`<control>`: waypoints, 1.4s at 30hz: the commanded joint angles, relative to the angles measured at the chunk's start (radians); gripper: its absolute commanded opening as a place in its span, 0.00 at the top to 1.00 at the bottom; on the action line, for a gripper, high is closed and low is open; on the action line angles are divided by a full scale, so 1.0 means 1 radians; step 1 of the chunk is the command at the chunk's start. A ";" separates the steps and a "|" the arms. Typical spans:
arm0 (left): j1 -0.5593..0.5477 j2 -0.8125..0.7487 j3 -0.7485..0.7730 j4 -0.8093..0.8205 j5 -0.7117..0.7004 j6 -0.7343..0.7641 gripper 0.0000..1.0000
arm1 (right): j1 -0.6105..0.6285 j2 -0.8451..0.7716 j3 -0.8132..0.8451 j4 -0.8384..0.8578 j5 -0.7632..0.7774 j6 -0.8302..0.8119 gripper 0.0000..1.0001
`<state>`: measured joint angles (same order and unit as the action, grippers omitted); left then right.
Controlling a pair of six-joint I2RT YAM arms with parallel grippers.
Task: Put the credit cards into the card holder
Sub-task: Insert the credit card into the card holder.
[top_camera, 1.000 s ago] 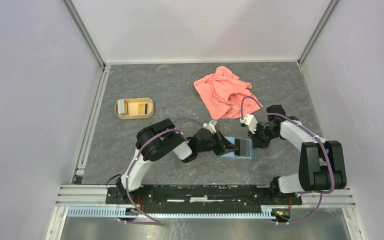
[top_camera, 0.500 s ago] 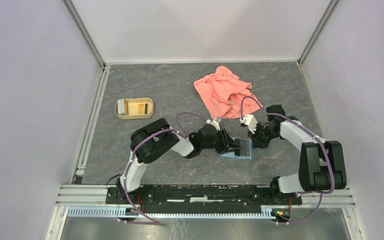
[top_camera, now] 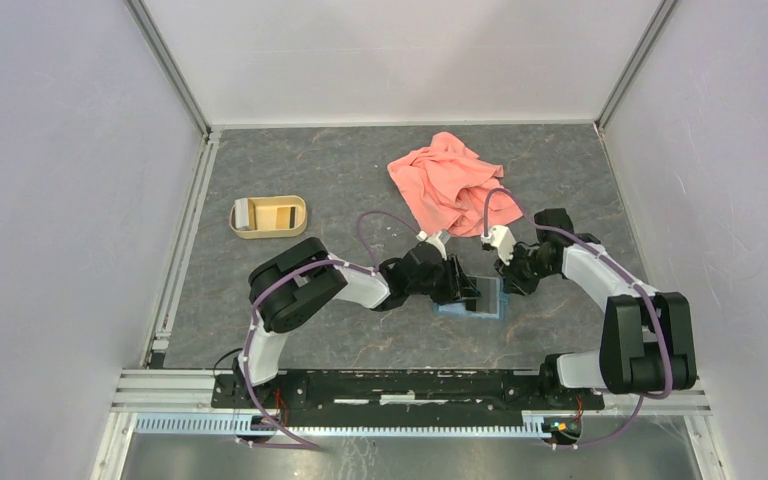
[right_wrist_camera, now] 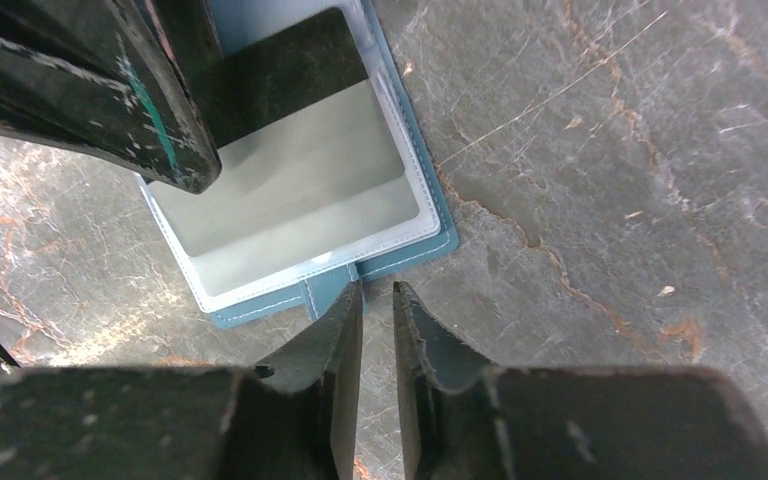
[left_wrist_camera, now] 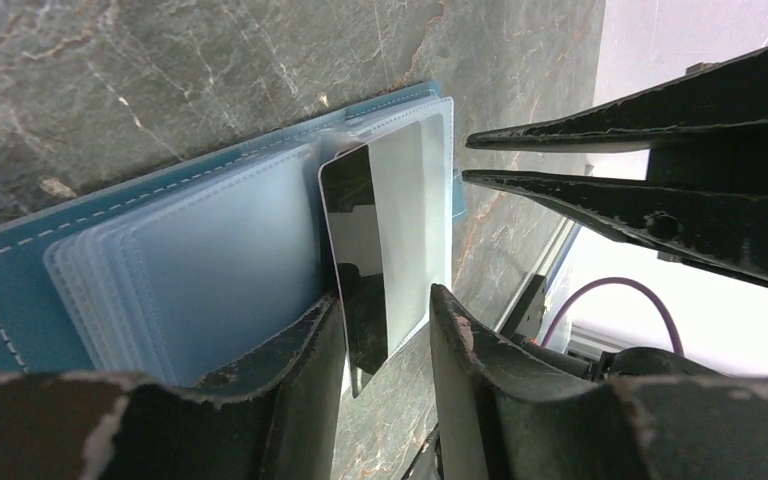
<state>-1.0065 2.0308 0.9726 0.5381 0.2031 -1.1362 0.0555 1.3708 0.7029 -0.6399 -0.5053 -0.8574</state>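
The left pincer [top_camera: 471,291], seen from above, reached in from the left with its tips over the card holder [top_camera: 449,308]. The holder lay opened flat on the grey stone table [top_camera: 340,180] between the two arms. The right pincer [top_camera: 509,283] came in from the other side, at the holder's right edge. How wide either one stood could not be read from up there. A dark credit card [top_camera: 486,291] showed on top of the holder. Well behind lay a crumpled salmon-pink cloth [top_camera: 450,185]. Far to the left was a tan oval tray [top_camera: 268,233] holding gold and grey pieces too small to name.

From the left wrist, the left pincer [left_wrist_camera: 388,300] stood with its jaws apart, gripping nothing. The credit card [left_wrist_camera: 360,240] was pushed partway into one of the holder's clear sleeves [left_wrist_camera: 210,250], its free end lying in the gap between the fingers. Whether a finger touched it could not be told. The teal cover [left_wrist_camera: 10,270] lay beneath the sleeves. Opposite, the right pincer [left_wrist_camera: 468,158] pointed at the holder's far edge, a thin slit between its jaws.

From the right wrist, the right pincer [right_wrist_camera: 377,292] was parted only slightly, with bare table in the slit and nothing held. Its tips sat just beside the small blue tab [right_wrist_camera: 325,295] of the card holder [right_wrist_camera: 443,238]. The credit card [right_wrist_camera: 290,60] lay within the sleeve, its dark stripe next to one of the left pincer's fingers [right_wrist_camera: 80,90].
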 commanded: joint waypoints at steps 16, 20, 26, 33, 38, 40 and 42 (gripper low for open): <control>-0.003 -0.013 -0.035 0.012 0.003 0.097 0.52 | 0.004 0.157 0.168 0.244 -0.359 0.489 0.74; -0.003 -0.016 -0.040 0.018 0.003 0.096 0.52 | 0.048 0.217 0.172 0.286 -0.360 0.548 0.73; -0.003 -0.008 -0.032 0.027 0.007 0.091 0.51 | 0.106 0.245 0.155 0.295 -0.346 0.566 0.73; -0.001 -0.005 -0.024 0.023 0.004 0.084 0.51 | 0.153 0.267 0.145 0.234 -0.261 0.495 0.75; 0.000 -0.001 -0.010 0.011 0.007 0.086 0.51 | 0.155 0.267 0.141 0.176 -0.206 0.424 0.80; 0.000 -0.003 -0.009 0.009 0.005 0.085 0.51 | 0.154 0.264 0.145 0.162 -0.185 0.406 0.82; 0.002 -0.011 -0.012 0.003 0.004 0.088 0.51 | 0.153 0.257 0.148 0.157 -0.155 0.394 0.84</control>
<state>-1.0077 2.0281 0.9573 0.5846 0.2188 -1.0943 0.2085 1.6356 0.8417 -0.4358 -0.7364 -0.4145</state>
